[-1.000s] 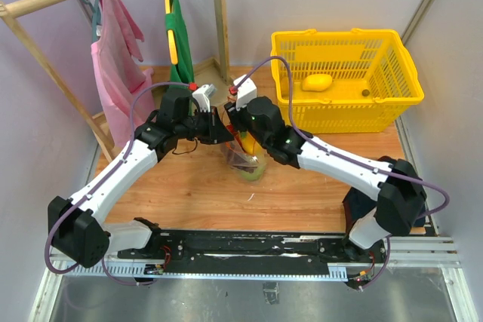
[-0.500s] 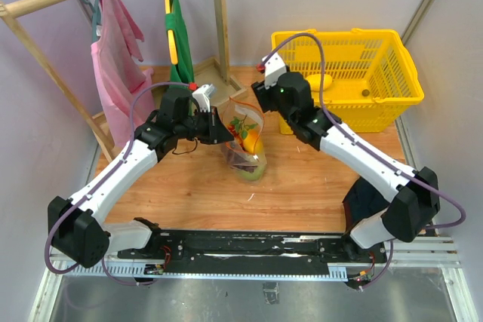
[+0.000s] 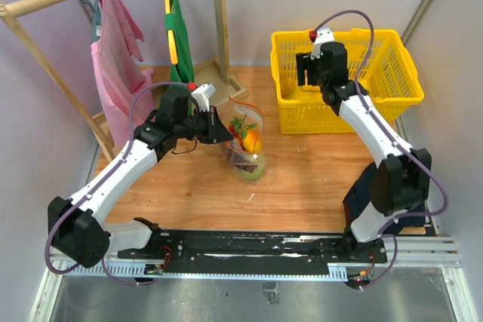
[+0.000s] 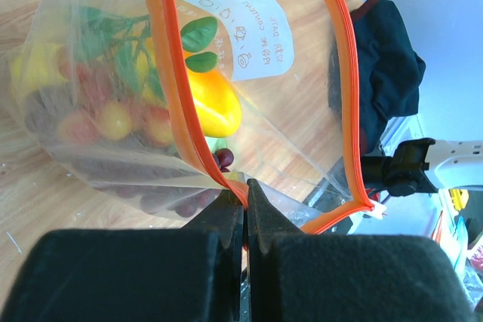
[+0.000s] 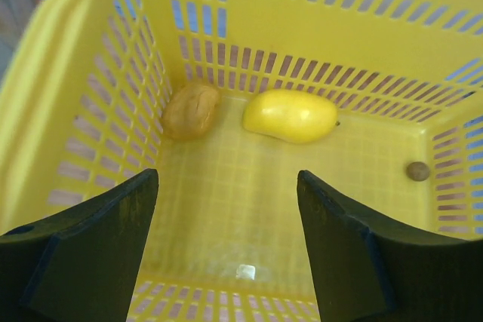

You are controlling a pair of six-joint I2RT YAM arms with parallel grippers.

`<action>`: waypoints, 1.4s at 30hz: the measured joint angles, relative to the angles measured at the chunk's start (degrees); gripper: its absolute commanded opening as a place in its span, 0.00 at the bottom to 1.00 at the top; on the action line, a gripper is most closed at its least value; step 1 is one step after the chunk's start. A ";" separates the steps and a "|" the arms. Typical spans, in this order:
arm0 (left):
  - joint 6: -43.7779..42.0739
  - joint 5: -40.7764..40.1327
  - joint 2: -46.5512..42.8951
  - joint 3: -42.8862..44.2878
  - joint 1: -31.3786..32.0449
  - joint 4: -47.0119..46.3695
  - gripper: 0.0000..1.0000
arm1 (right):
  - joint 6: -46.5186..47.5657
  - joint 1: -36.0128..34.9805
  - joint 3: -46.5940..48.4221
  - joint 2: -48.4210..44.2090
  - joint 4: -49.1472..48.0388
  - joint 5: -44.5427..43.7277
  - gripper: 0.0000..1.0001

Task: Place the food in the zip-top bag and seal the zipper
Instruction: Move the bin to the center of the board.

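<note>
The clear zip-top bag [image 3: 245, 145] stands on the wooden table with its mouth open. Its orange zipper [image 4: 177, 88] runs along both mouth edges. My left gripper [image 3: 219, 132] is shut on the near zipper edge [image 4: 245, 186] and holds the mouth up. Inside the bag lie a yellow-orange piece [image 4: 211, 103], small red and yellow rounds [image 4: 113, 118], dark red berries [image 4: 220, 157] and a pale-green round one [image 3: 253, 173] at the bottom. My right gripper [image 3: 306, 77] is open and empty above the yellow basket [image 5: 226, 186]. Below it lie a yellow fruit [image 5: 290, 116] and a brownish piece [image 5: 191, 109].
The yellow basket [image 3: 392, 88] stands at the back right and also holds a small brown ball [image 5: 416, 170]. A wooden rack with a pink cloth [image 3: 117, 58] and a green one [image 3: 177, 32] stands at the back left. A small white scrap [image 3: 250, 197] lies on the table.
My right arm has swung away from the bag's mouth, back and to the right, to above the basket. My left gripper has kept its hold on the bag.
</note>
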State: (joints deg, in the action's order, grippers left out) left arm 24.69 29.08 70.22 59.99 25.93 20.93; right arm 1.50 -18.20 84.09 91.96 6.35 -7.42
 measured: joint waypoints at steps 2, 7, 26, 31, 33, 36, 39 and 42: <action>0.00 0.07 0.00 0.00 0.00 -0.02 0.00 | -1.90 1.77 1.14 3.56 0.02 1.46 0.76; -0.02 0.17 0.00 0.00 -0.04 -0.07 0.00 | -7.43 4.37 2.49 12.44 -0.11 4.76 0.82; -0.02 0.26 0.02 0.00 -0.11 -0.22 0.00 | -21.42 7.15 17.77 33.64 -4.31 12.39 0.89; -0.02 0.39 0.02 0.00 -0.33 -0.24 0.00 | -19.10 7.48 14.49 31.04 0.20 12.37 0.92; -0.02 0.44 0.02 0.00 -0.33 -0.24 0.00 | -17.42 7.58 13.53 29.46 4.17 12.39 0.93; -0.02 0.48 0.02 0.00 -0.35 -0.24 0.00 | -14.97 7.61 13.53 27.30 9.33 12.63 0.94; -0.02 0.57 0.02 0.00 -0.35 -0.24 0.00 | -12.76 7.61 13.53 24.41 14.25 13.94 0.95; -0.02 0.63 0.02 0.00 -0.35 -0.24 0.00 | -10.80 7.61 13.27 21.38 19.87 15.32 0.96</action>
State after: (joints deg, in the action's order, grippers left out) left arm 24.67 29.71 70.24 59.99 25.58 20.69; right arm -9.30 -10.59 97.36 113.34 26.22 7.90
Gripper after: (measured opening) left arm 0.011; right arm 0.950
